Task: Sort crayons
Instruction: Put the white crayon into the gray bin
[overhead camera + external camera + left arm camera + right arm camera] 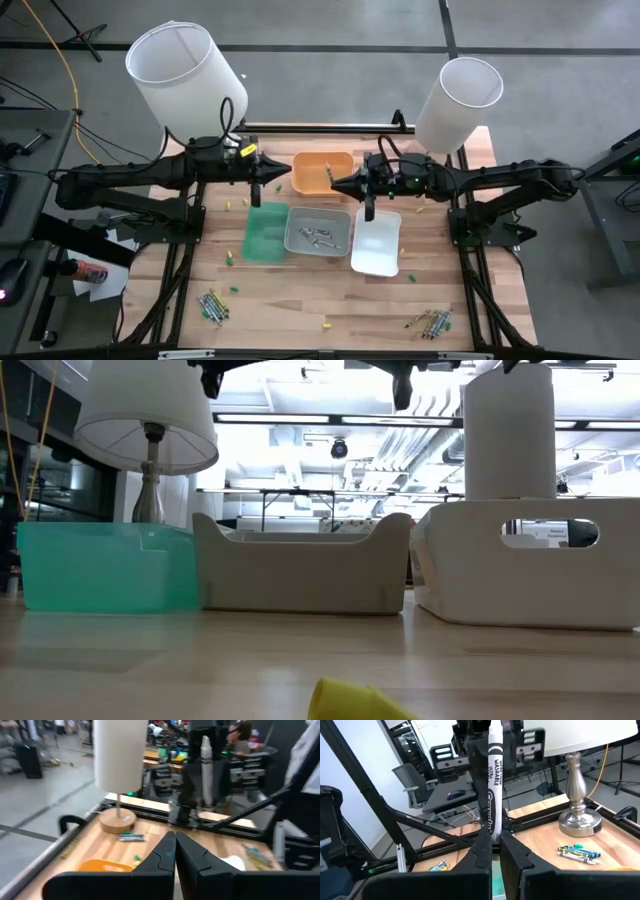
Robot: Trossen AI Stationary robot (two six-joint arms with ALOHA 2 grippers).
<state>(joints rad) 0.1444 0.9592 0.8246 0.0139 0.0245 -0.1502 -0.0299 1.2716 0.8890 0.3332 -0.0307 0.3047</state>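
I am holding the right pincer (369, 213) closed on one upright crayon (492, 790), hanging near the orange tray; the left pincer (256, 200) is waiting closed, empty.

Four trays (318, 231) on the table (300, 300): orange, green, grey, white. Two lamps (180, 70) behind them. Two arms (150, 178). Crayons (433, 322) too small to count.
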